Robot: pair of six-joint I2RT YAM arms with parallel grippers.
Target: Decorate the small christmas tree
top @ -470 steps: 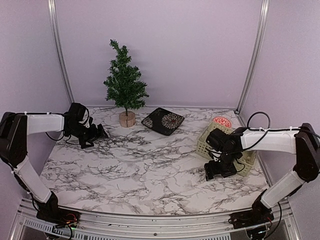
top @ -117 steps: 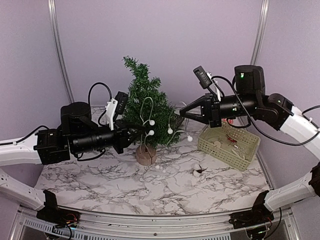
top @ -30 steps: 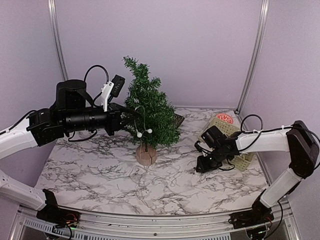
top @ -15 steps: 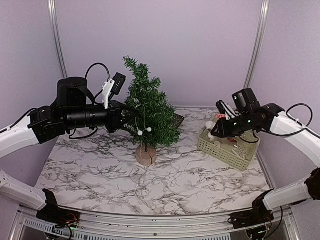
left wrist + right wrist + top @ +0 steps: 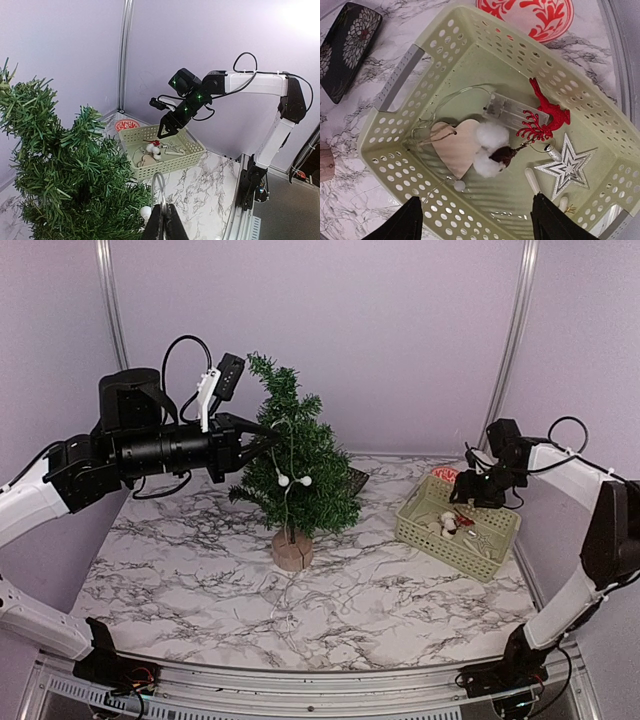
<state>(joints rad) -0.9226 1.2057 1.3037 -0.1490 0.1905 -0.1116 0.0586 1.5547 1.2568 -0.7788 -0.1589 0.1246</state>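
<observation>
Your left hand (image 5: 161,222) clamps bead wire (image 5: 159,186) at 9 o'clock of small christmas tree (image 5: 298,465) for draping | right hand (image 5: 479,220) open over 3 o'clock basket (image 5: 432,532), ready to pick.

left hand (image 5: 264,433) pinching light string (image 5: 284,480) at small christmas tree (image 5: 322,495); right hand (image 5: 469,492) above basket (image 5: 440,537)

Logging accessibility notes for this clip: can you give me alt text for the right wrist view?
The open right claw hangs above a pale green basket holding a wooden heart, a cotton puff, a red reindeer and a silver star. A dark patterned dish lies on the marble table beside it.
</observation>
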